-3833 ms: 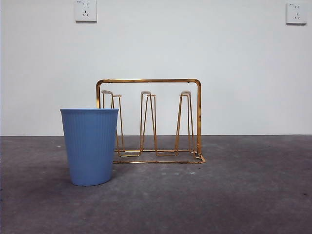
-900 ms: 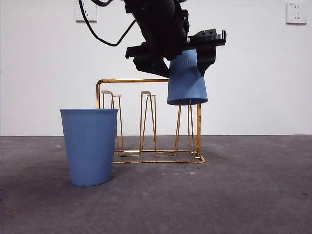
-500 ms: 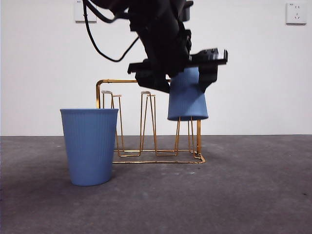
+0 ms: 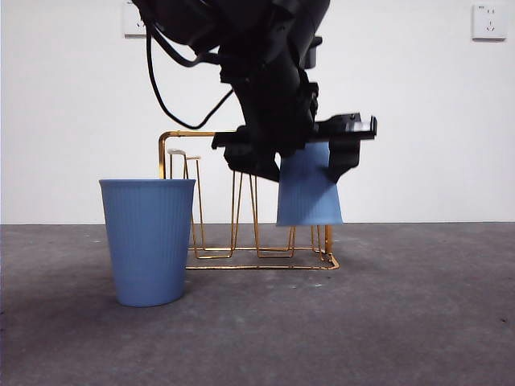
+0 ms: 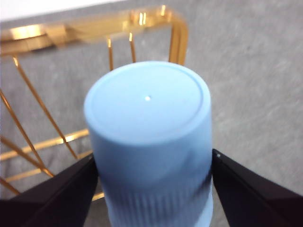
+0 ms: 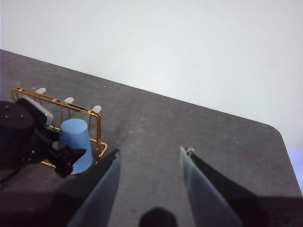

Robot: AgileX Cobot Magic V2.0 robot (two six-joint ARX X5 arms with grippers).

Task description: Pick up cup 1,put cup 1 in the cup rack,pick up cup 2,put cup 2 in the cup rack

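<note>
My left gripper (image 4: 310, 157) held a small pale-blue ribbed plastic cup (image 4: 309, 193) upside down, jaws clamped on its sides, its long axis upright. It hung over the end peg loop of the gold wire cup rack (image 4: 185, 135), mouth low over the peg, close inside the frame's corner post. The straight path down looked clear. A second blue ribbed cup (image 4: 148, 240) stood on the grey desk (image 4: 418, 322), just beside the rack's other end. My right gripper (image 6: 149, 187) waited well apart, jaws spread, empty.

Two ribbed light-blue cups (image 4: 148, 241) (image 4: 308, 191), gold wire cup rack (image 4: 243, 197), black claw (image 4: 299, 153), mottled grey counter (image 4: 402, 314), white wall (image 4: 418, 121).
</note>
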